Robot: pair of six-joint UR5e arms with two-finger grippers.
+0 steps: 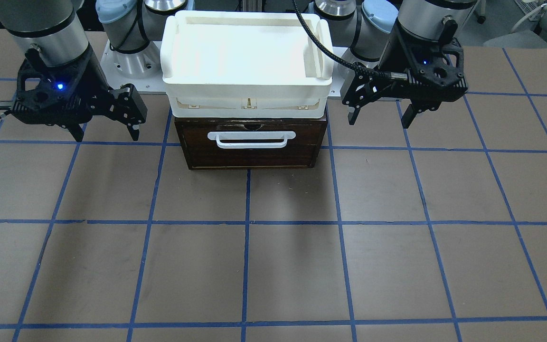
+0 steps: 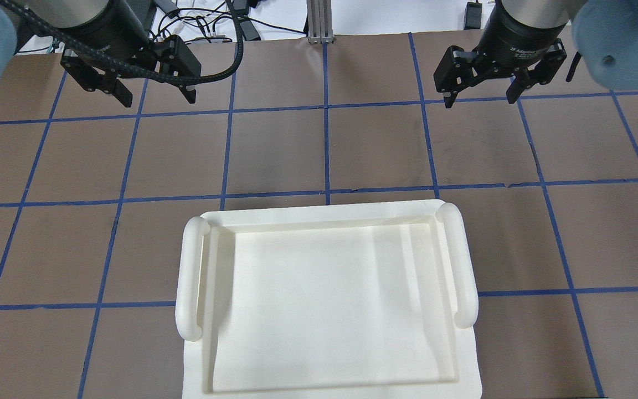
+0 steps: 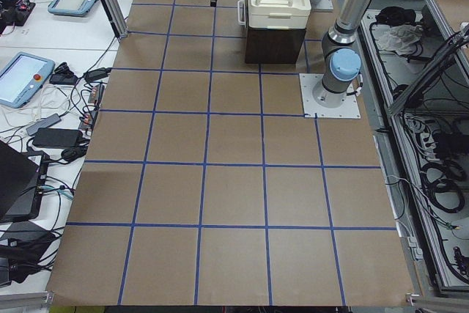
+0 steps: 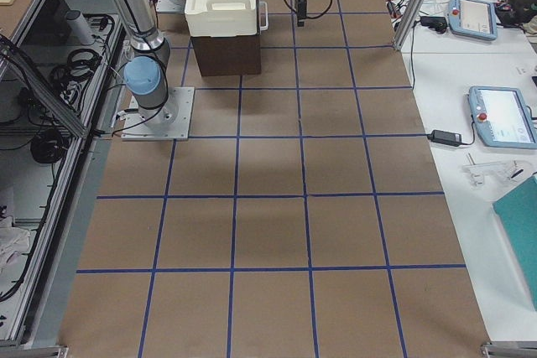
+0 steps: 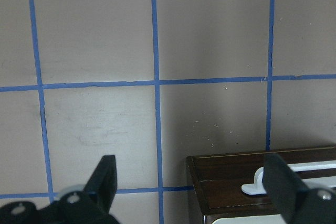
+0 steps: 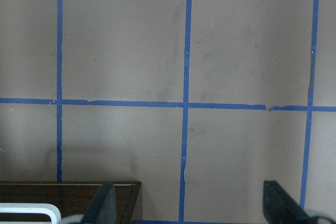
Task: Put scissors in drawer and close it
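The drawer (image 1: 249,154) shows its dark brown front and white bar handle (image 1: 252,139). It looks pushed in, with no pale interior showing. The scissors show in no view. My left gripper (image 1: 380,116) is open and empty, hovering above the table beside the drawer's side; it also shows in the overhead view (image 2: 158,101). My right gripper (image 1: 107,133) is open and empty on the drawer's other side, and also shows in the overhead view (image 2: 480,100). The left wrist view shows a corner of the drawer (image 5: 226,174) between the fingers. The right wrist view shows the other corner (image 6: 68,195).
A white plastic tray-like bin (image 1: 247,90) sits on top of the drawer's case and hides it in the overhead view (image 2: 466,266). The brown table with its blue tape grid (image 1: 273,223) spreads out in front. Tablets and cables lie on the side benches (image 3: 29,78).
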